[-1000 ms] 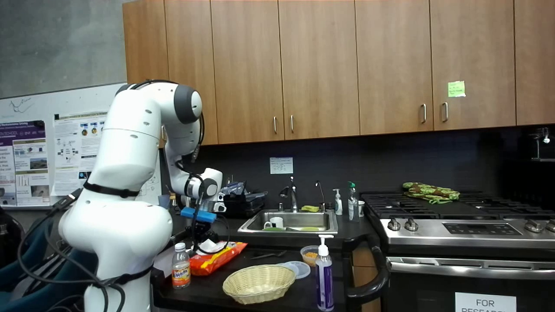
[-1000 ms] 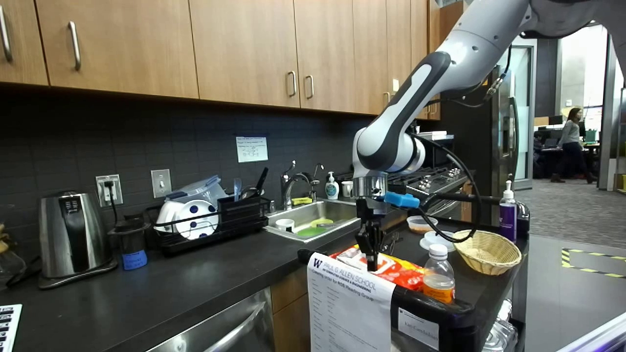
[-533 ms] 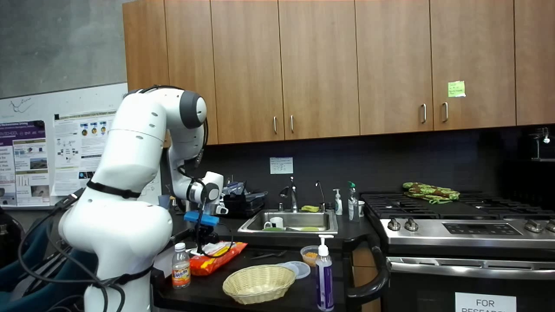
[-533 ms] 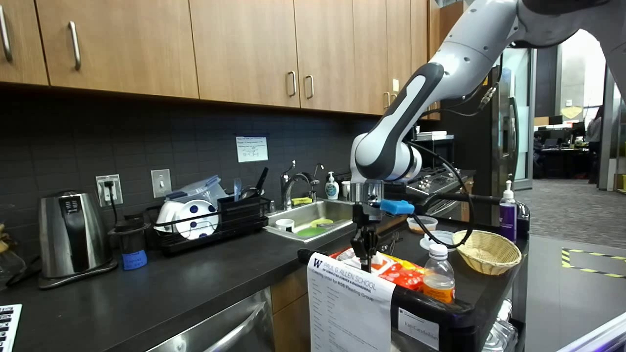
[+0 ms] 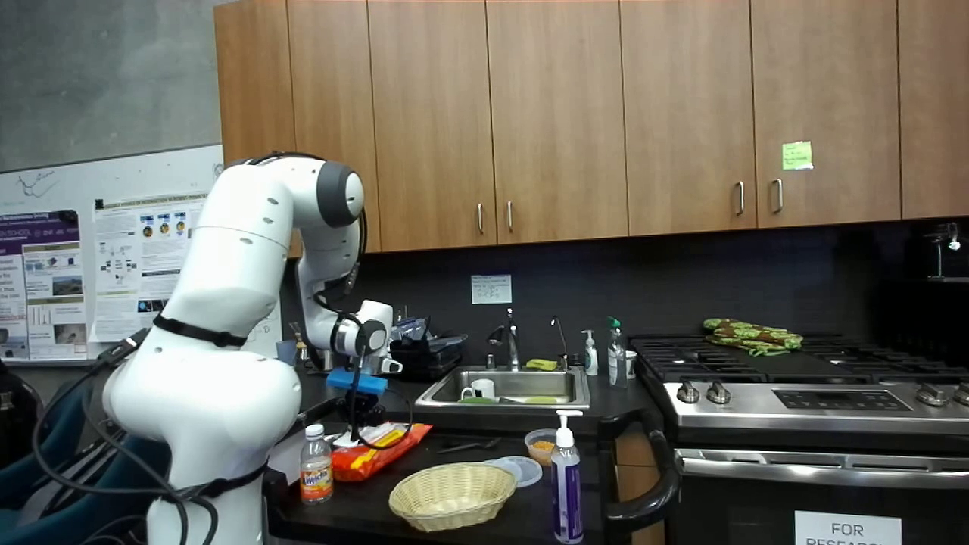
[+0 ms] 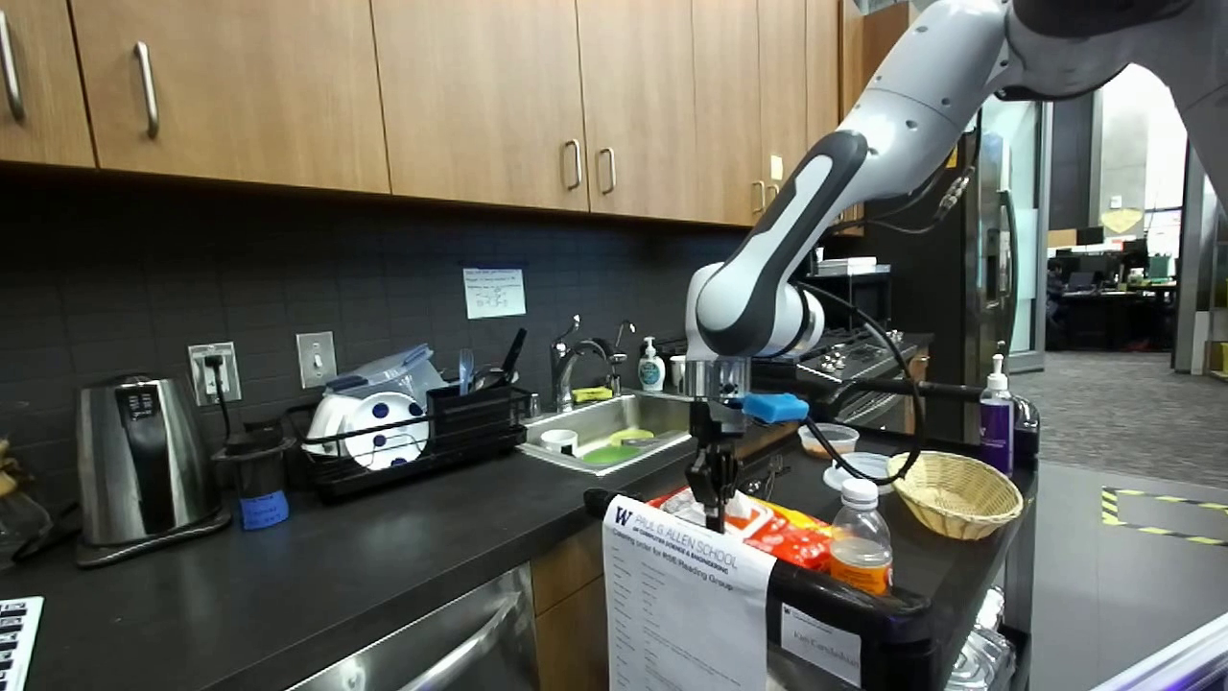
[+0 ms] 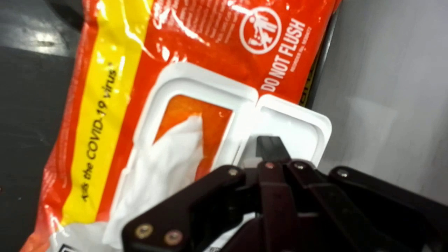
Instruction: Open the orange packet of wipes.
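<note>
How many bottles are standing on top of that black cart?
2: the clear, orange-labelled bottle beside the orange packet of wipes, and the purple-labelled pump bottle near the woven basket. The robot arm may hide others.

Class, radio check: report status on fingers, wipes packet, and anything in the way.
Fingers shut, over lid; contact unclear. Orange packet of wipes: lid open, wipe showing. Bottle beside packet, away from lid.

Panda arm bent, wrist above bench, near-left corner, in an exterior view. Robotiq gripper points down, fingers together.
</note>
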Available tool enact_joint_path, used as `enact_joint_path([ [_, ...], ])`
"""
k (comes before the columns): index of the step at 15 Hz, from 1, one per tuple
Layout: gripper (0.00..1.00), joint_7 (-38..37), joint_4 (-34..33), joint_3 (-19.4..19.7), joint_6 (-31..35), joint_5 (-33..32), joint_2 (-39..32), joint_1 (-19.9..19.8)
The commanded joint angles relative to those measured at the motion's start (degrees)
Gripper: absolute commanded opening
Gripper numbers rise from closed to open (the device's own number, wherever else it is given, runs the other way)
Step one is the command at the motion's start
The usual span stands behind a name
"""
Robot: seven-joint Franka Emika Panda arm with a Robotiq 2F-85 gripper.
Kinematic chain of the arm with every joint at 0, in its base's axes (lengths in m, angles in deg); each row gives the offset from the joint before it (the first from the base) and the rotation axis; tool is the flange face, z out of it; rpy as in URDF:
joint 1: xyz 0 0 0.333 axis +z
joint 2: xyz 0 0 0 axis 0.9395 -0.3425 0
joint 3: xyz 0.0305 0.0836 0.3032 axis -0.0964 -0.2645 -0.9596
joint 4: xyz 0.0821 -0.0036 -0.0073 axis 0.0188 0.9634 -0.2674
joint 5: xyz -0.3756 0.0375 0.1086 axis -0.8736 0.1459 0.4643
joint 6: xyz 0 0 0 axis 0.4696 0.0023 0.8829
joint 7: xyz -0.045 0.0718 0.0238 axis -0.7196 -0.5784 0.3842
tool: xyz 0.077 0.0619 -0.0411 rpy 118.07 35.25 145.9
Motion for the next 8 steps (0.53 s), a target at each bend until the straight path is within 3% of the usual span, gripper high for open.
enact_joint_path([
  [1, 0.00, 1.01, -1.29, -0.55, -2.39, 2.09, 2.97, -1.66],
  [8, 0.00, -0.91, -1.18, 3.29, -9.73, -1.16, 11.83, -3.24],
])
